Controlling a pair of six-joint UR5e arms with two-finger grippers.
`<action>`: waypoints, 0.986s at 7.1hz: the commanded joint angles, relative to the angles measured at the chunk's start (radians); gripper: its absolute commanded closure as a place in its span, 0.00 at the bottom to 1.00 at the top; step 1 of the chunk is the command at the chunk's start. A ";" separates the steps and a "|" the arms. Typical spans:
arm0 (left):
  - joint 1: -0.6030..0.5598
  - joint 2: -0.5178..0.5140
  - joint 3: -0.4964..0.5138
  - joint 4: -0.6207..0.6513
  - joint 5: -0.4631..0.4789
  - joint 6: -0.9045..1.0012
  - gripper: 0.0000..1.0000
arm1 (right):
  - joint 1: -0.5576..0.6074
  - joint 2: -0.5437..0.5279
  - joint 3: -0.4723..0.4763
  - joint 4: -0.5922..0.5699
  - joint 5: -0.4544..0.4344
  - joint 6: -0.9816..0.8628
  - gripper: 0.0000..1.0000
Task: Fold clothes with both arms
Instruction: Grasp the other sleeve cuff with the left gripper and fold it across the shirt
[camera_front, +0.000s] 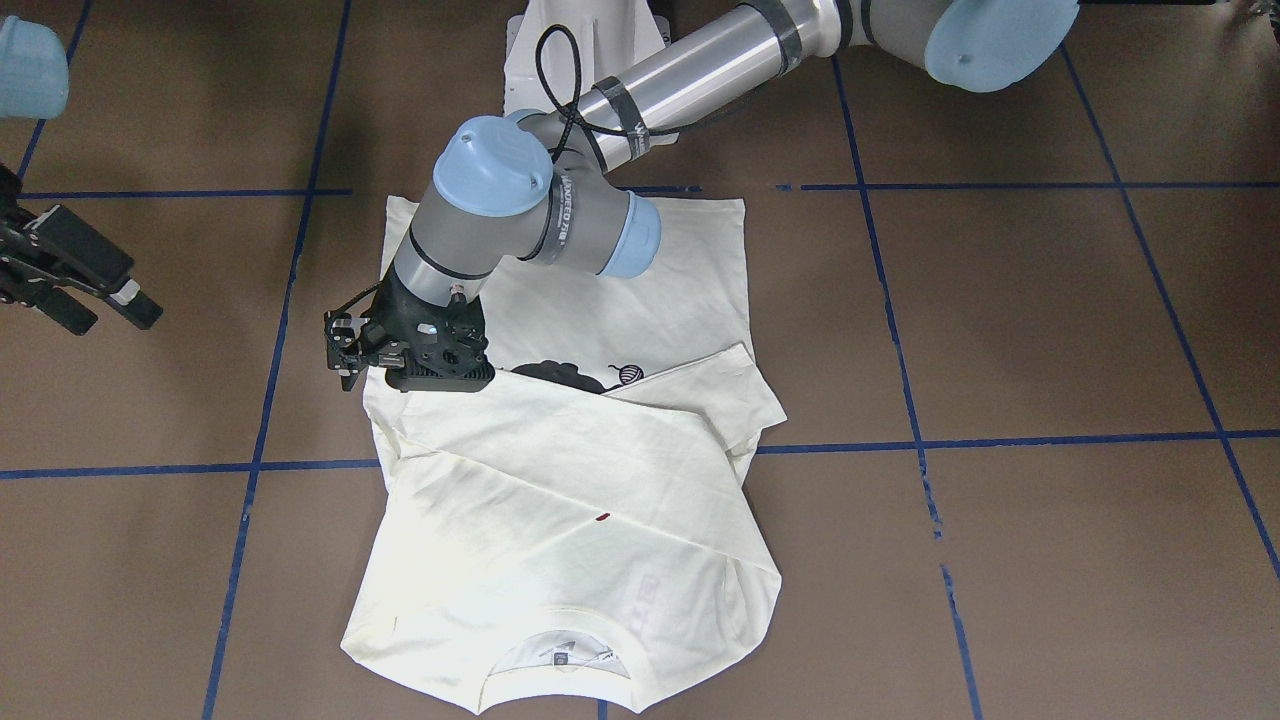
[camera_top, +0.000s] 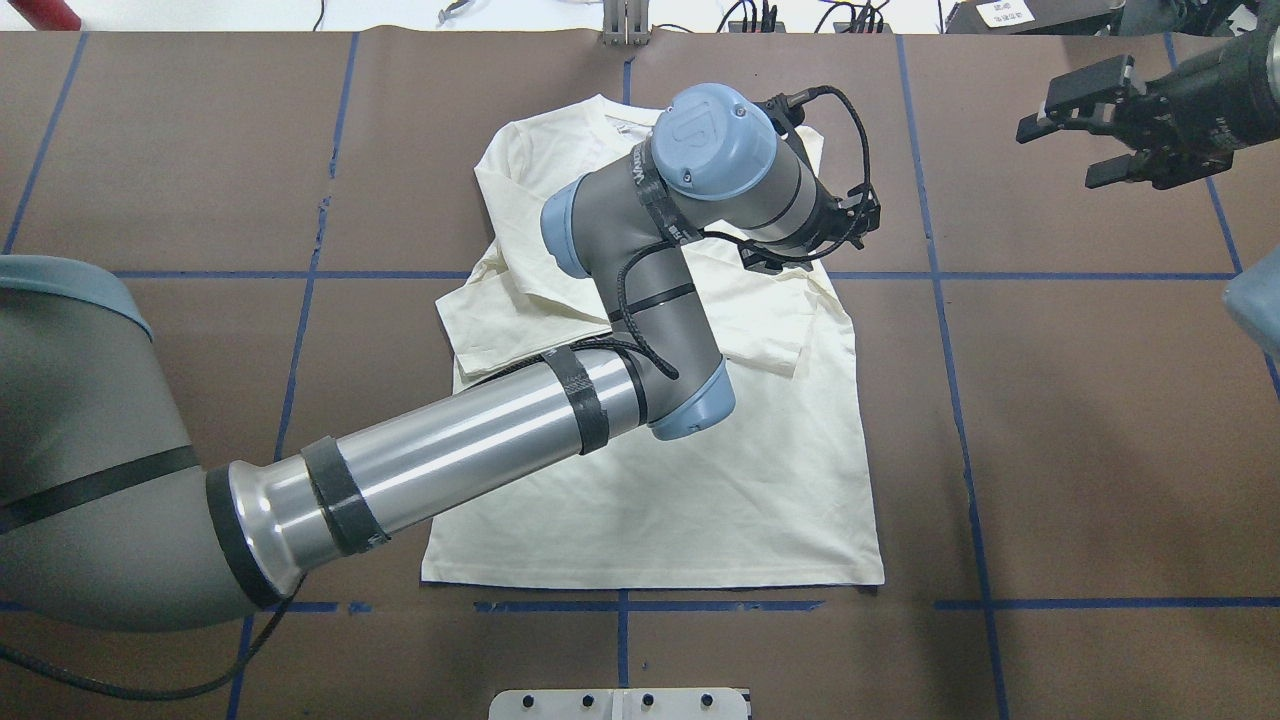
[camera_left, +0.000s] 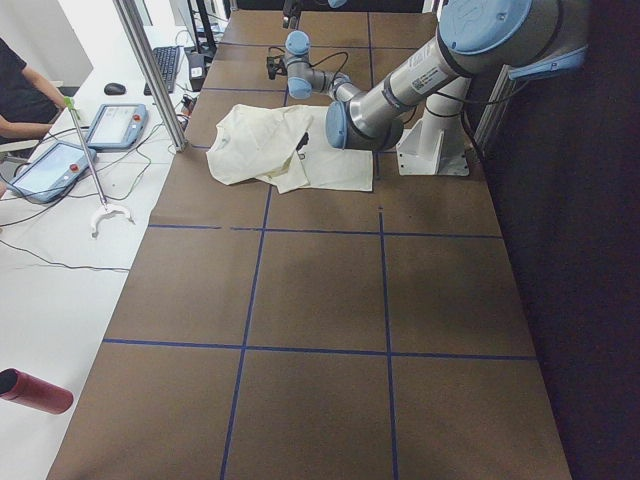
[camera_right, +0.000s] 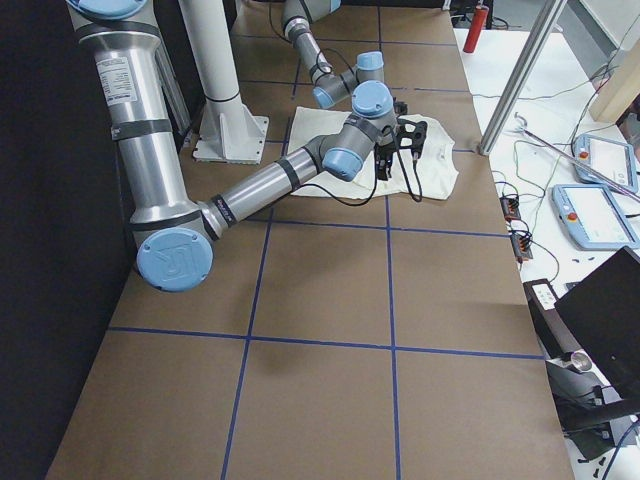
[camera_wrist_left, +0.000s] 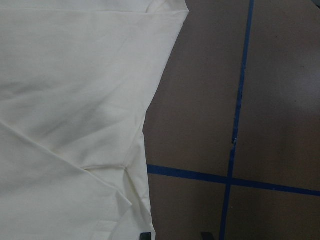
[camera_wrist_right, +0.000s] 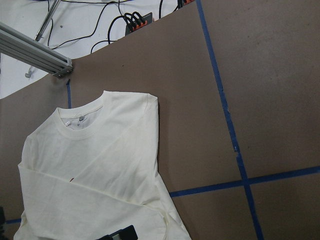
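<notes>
Cream long-sleeve T-shirt (camera_front: 560, 520), flat, sleeves crossed over body, black cat print (camera_front: 570, 376) half hidden.

Exterior front-facing: set across the table (camera_front: 1050, 330) from the robot, looking steeply down at mid-range, pedestal base (camera_front: 590, 40) at the top edge, T-shirt (camera_front: 560, 500) central. Overhead exterior: behind the robot, looking forward and down, mid-range; shares the shirt and surrounding blue tape lines (camera_top: 945, 400) with the former, turned end for end. Exterior left, exterior right: opposite table ends, high and distant, each looking along the table's length; both take in shirt and base. Left wrist-mounted: very close, straight down on a shirt edge and one crossing of those lines. Right wrist-mounted: higher, oblique; shares the collar (camera_wrist_right: 80, 120) with the front-facing view.
</notes>
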 joint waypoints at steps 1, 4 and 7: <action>-0.107 0.221 -0.299 0.105 -0.125 0.093 0.34 | -0.201 -0.053 0.057 0.000 -0.130 0.148 0.01; -0.223 0.455 -0.607 0.247 -0.179 0.289 0.35 | -0.707 -0.106 0.159 -0.036 -0.667 0.456 0.10; -0.252 0.500 -0.649 0.248 -0.217 0.302 0.35 | -0.949 -0.138 0.200 -0.170 -0.914 0.615 0.15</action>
